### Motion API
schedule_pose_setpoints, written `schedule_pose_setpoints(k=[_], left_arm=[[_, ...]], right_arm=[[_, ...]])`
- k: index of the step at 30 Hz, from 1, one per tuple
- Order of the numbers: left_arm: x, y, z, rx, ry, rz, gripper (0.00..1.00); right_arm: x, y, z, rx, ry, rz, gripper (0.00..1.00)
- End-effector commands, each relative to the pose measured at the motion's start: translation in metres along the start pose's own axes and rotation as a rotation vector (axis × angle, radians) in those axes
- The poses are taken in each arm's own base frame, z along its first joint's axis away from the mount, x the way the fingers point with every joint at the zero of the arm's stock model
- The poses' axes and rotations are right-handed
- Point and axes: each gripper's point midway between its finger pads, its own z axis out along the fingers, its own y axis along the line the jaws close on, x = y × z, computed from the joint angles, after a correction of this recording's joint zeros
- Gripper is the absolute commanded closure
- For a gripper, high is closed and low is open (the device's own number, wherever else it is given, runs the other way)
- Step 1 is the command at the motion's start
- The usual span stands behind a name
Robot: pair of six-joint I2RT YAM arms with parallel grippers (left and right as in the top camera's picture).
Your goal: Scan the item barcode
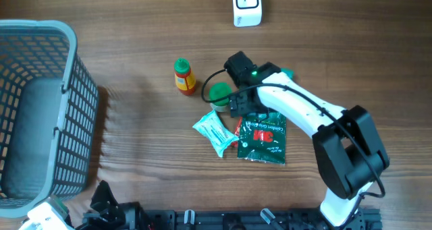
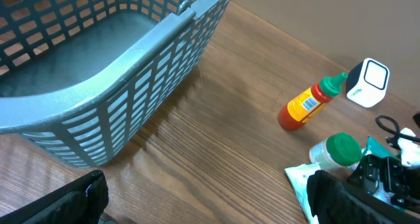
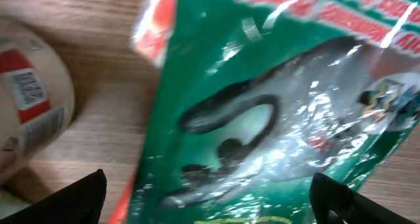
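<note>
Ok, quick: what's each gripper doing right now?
Left gripper: open, empty.
Right gripper: open, over the glossy green foil packet, not gripping it.

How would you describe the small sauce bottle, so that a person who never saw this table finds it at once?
Start from the large grey basket at the left edge and look right toward the heap of packets. The sauce bottle is between them, apart from the heap. Only it has an orange-red body, a yellow label and a pointed green cap.
</note>
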Motion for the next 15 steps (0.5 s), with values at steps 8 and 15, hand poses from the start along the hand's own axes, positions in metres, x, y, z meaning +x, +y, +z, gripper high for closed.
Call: schedule_pose_setpoints(k=[8, 15], left_arm=[[0.000, -0.001, -0.002, 0.007, -0.010, 0.014, 0.00], [0.000, -0.001, -0.002, 0.007, -0.010, 0.014, 0.00]], right_arm=[[0.013, -0.004, 0.026, 0.073, 0.065, 0.141, 0.01], [0.015, 0.016, 0.039, -0.010, 0.125, 0.146, 0.51]])
